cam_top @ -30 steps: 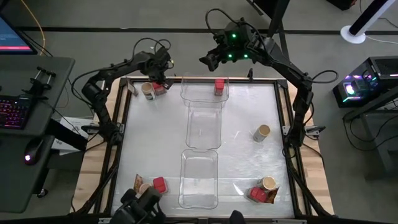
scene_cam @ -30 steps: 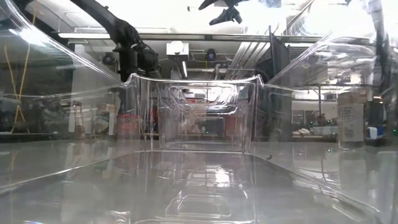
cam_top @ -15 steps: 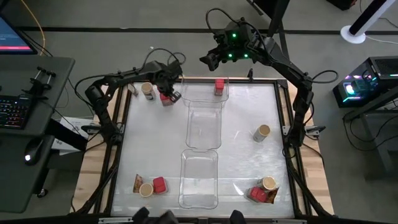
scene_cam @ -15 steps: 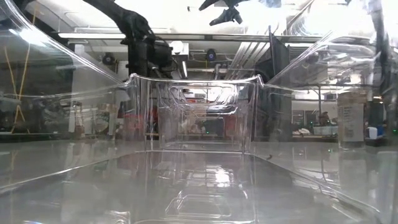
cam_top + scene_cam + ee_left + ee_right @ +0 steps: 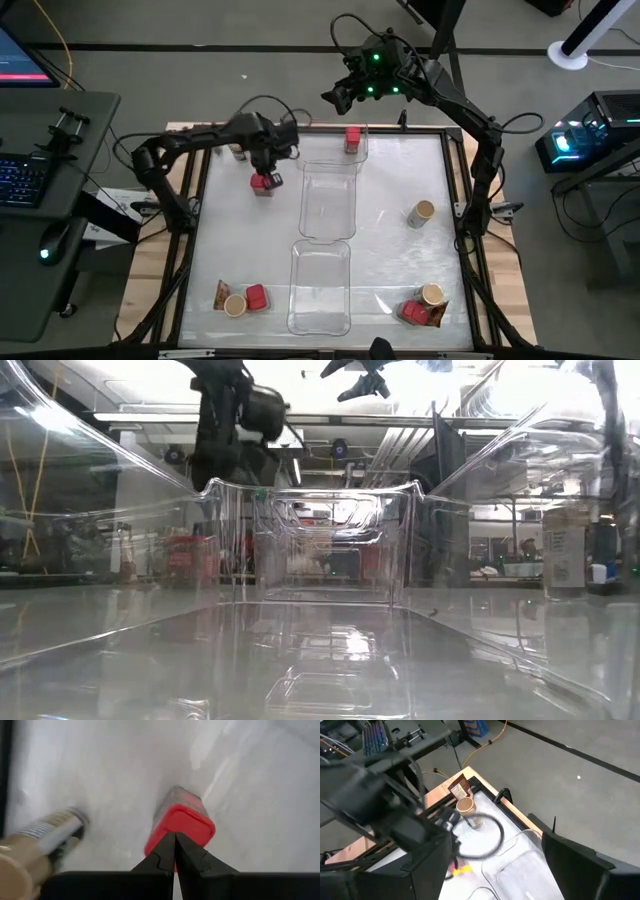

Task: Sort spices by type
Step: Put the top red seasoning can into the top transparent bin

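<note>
My left gripper [image 5: 266, 172] is over the table's far left part, shut on a red boxy spice container [image 5: 265, 182], which shows red-capped in the left wrist view [image 5: 182, 820]. A tan-topped jar [image 5: 35, 845] lies beside it. My right gripper [image 5: 335, 97] hangs open high above the far edge. Another red container [image 5: 352, 138] stands in the far clear tray [image 5: 330, 155]. One jar [image 5: 421, 213] stands alone on the right. At the near left sit a packet [image 5: 222, 295], a jar [image 5: 235, 305] and a red container [image 5: 256, 297]. My left gripper pinches the red container at the edge of its red cap [image 5: 167, 827] between its two fingertips [image 5: 160, 855], coming from above and pointing down. The container stands upright below the fingers; whether its base is on the table, I cannot tell.
Three clear trays run in a line down the table's middle: far, middle [image 5: 328, 205] and near [image 5: 320, 285]. A jar [image 5: 432, 294], a red container [image 5: 412, 312] and a packet [image 5: 437, 316] cluster at the near right. A jar [image 5: 466, 807] and a packet [image 5: 456, 787] stay in the far left corner.
My left gripper has carried the red container away from the jar in the far left corner, first toward the right, then toward the near edge, and now stands left of the middle tray. My right arm has kept still.
</note>
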Action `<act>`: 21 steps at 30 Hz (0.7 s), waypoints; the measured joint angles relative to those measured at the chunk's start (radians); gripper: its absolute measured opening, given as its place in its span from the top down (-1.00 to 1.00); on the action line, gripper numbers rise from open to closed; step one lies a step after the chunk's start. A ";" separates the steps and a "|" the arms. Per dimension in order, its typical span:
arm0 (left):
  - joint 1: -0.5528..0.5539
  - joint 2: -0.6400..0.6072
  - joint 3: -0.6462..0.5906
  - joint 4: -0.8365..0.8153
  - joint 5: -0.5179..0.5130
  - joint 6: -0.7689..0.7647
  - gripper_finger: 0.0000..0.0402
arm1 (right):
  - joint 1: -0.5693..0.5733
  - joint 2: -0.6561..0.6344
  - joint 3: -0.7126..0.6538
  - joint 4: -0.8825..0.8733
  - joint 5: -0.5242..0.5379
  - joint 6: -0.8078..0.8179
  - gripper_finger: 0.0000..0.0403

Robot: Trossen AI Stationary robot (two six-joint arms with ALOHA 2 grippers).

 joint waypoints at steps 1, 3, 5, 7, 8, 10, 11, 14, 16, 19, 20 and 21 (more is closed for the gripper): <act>0.005 -0.024 -0.001 0.000 0.013 0.024 1.00 | 0.000 0.000 0.000 0.001 0.000 0.000 -0.52; 0.010 -0.077 -0.010 -0.002 0.048 0.079 1.00 | 0.000 0.000 0.000 0.000 0.000 -0.008 -0.52; 0.018 -0.140 -0.031 0.012 0.096 0.131 1.00 | 0.000 0.000 0.000 -0.001 0.000 -0.025 -0.52; 0.032 -0.205 -0.064 0.036 0.143 0.145 0.99 | 0.000 0.000 0.000 -0.005 0.000 -0.041 -0.52; 0.039 -0.236 -0.082 0.053 0.160 0.137 0.97 | 0.000 0.000 0.000 -0.008 0.000 -0.049 -0.52; 0.052 -0.287 -0.121 0.081 0.178 0.110 0.89 | 0.000 0.000 0.000 -0.010 0.000 -0.060 -0.52; 0.055 -0.308 -0.140 0.084 0.178 0.107 0.84 | 0.000 0.000 0.000 -0.011 0.000 -0.062 -0.52; 0.061 -0.334 -0.179 0.076 0.177 0.133 0.65 | 0.000 0.000 0.000 -0.011 0.000 -0.083 -0.52; 0.061 -0.334 -0.197 0.071 0.175 0.171 0.49 | 0.000 0.000 0.000 -0.011 -0.001 -0.086 -0.52; 0.061 -0.303 -0.205 0.072 0.168 0.227 0.25 | 0.000 0.000 0.000 -0.011 -0.001 -0.088 -0.52; 0.060 -0.287 -0.206 0.076 0.167 0.240 0.18 | 0.000 0.000 0.000 -0.012 -0.003 -0.090 -0.52; 0.057 -0.271 -0.206 0.078 0.166 0.252 0.10 | 0.000 0.000 0.000 -0.015 -0.004 -0.090 -0.52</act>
